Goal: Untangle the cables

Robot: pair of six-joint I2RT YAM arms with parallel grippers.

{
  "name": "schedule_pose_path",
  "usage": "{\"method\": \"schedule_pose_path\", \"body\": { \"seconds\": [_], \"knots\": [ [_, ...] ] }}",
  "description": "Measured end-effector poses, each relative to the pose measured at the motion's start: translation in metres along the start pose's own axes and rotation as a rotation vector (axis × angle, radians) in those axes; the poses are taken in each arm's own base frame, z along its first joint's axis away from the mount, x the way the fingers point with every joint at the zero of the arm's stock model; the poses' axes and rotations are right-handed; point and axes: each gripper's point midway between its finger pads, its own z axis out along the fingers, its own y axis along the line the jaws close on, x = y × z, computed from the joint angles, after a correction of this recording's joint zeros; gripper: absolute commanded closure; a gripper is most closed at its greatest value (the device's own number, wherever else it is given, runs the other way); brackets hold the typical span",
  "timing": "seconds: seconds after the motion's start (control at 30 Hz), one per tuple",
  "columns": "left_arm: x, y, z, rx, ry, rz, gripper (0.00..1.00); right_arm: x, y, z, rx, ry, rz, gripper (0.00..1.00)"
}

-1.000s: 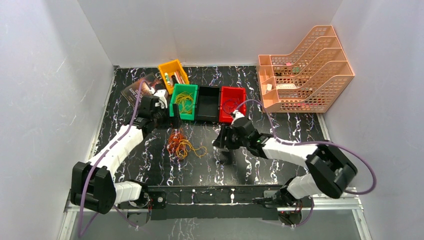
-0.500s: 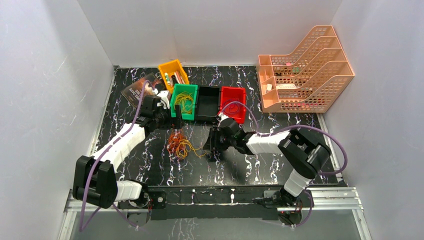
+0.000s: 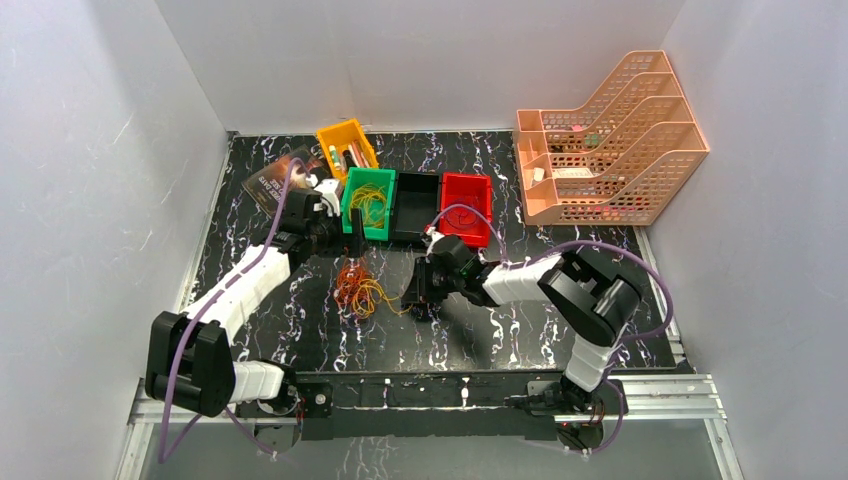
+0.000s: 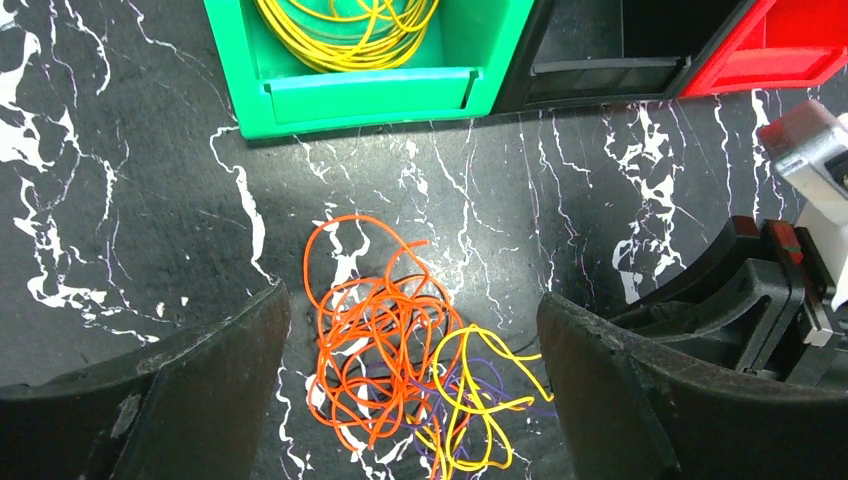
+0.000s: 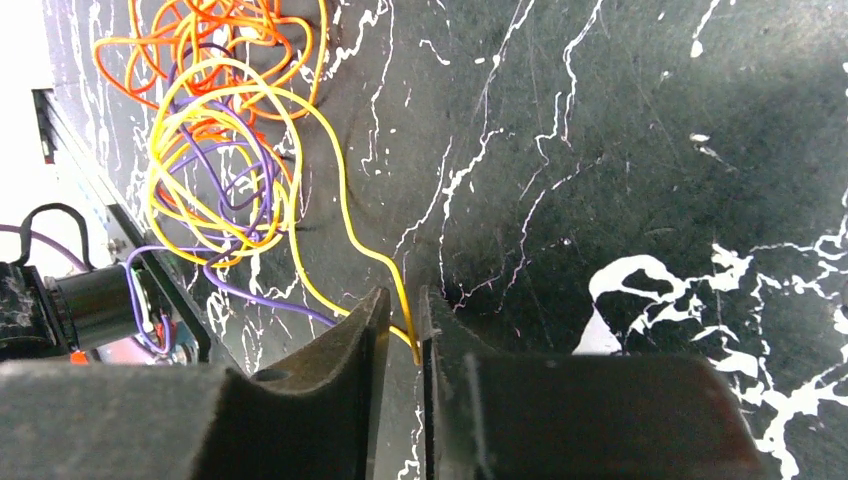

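**Cables [image 3: 358, 288] partly sorted, main knot not yet undone**

A tangled bunch of cables is seen lying on the black marbled worktop [image 3: 300, 330], just in front of the green bin [image 3: 352, 218] and between the two arms. In the wrist views, orange loops [image 4: 370, 320], yellow loops [image 4: 480, 390] and thin purple strands [image 5: 240, 200] are shown crossing through one another, so the knot is judged to be largely intact.

Some work appears to be done. A coil of yellow cable [image 4: 340, 40] is held in the green bin, apart from the bunch. Something thin and round is faintly made out in the red bin [image 3: 466, 177], but it cannot be identified. No content can be made out in the black bin [image 3: 416, 177] between them.

The left tool [image 4: 412, 300] is held wide open directly above the bunch, with its fingers to either side of the orange loops and nothing gripped.

The right tool [image 5: 398, 300] is set low at the right edge of the bunch. Its jaws stand almost together, and one yellow strand [image 5: 345, 210] is pinched between them. This strand is seen trailing back into the knot.

By this reading, one colour is partly cleared. The drawing-out of the gripped strand, the parting of orange from purple, and the placing of each are left to be done.
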Motion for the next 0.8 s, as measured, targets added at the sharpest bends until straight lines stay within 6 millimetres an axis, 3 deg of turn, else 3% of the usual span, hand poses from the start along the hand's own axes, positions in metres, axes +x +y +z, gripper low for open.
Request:
{"method": "schedule_pose_path", "body": {
  "seconds": [0.13,0.23,0.43,0.57,0.67,0.8],
  "knots": [
    [-0.007,-0.002,-0.001,0.009,-0.019,0.025,0.07,-0.002,0.000,-0.001,0.005,-0.011,-0.030,0.92],
    [-0.014,-0.011,-0.006,0.057,-0.059,0.049,0.08,-0.011,0.007,-0.015,0.003,-0.052,-0.080,0.96],
    [-0.053,-0.049,-0.038,0.235,-0.259,0.116,0.10,-0.053,0.046,-0.069,-0.039,-0.239,-0.218,1.00],
    [-0.063,-0.075,-0.043,0.344,-0.306,0.148,0.10,-0.073,0.066,-0.110,-0.048,-0.351,-0.292,1.00],
    [-0.066,-0.097,-0.047,0.437,-0.339,0.172,0.10,-0.077,0.069,-0.132,-0.028,-0.384,-0.339,1.00],
    [-0.059,-0.115,-0.052,0.547,-0.372,0.187,0.11,-0.078,0.064,-0.147,0.033,-0.385,-0.371,1.00]
  ]
}}
